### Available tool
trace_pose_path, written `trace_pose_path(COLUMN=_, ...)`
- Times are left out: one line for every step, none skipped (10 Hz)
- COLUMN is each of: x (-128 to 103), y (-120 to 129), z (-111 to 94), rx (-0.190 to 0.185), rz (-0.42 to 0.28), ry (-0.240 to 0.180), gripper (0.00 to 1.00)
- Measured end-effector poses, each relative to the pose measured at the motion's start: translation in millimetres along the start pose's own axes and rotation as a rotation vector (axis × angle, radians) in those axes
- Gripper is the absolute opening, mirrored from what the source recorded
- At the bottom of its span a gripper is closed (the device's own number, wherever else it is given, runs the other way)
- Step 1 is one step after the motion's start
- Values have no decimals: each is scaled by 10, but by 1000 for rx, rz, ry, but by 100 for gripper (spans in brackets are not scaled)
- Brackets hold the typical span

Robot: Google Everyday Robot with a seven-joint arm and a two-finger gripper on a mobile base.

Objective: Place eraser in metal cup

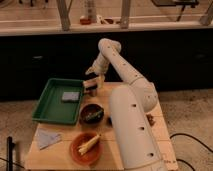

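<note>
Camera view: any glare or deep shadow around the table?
Camera view: no glare on the table or green tray, both evenly lit; background cabinets nearly black; end effector at the tray's far right corner, just above the metal cup, which reads dark.

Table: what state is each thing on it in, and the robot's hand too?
gripper: right over the metal cup, at the table's far edge.
metal cup: upright, beside the green tray.
green tray: holds a grey block.
brown bowl: upright, something inside.
orange bowl: upright, holds pale sticks.
cloth: lying flat.
</note>
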State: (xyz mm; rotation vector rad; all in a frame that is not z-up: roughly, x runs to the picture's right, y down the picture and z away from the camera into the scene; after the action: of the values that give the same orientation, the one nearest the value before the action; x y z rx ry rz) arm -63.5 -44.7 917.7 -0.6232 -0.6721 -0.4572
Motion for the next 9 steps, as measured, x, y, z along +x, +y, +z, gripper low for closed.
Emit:
trace_pose_path(x=-2, y=-1, z=-5, rx=2, rz=-2, ry=1, gripper=80)
trace_pose_path(x=-6, y=0, z=-13, rx=3, rz=-6, ry=2, gripper=80)
trace_pose_path(x=-12, y=0, z=-16, rx=3, rz=-11, ry=3, gripper=80)
trace_pose_path(x=-14, y=1, z=-19, rx=4, rz=-14, ry=3, gripper=80)
trace_pose_path(x=-17, y=1, z=-24, rx=6, rz=-18, ry=3, gripper=80)
trace_pose_path(x=-21, y=1, z=-29, rx=7, rz=-22, ry=4, gripper=80)
trace_pose_path(x=-23, y=0, z=-34, rx=8, rz=-24, ry=5, gripper=80)
trace_pose_path(x=-23, y=0, z=-33, rx=8, rz=-24, ry=4, gripper=80)
trace_pose_path(x=-23, y=0, z=-33, rx=8, rz=-24, ry=4, gripper=80)
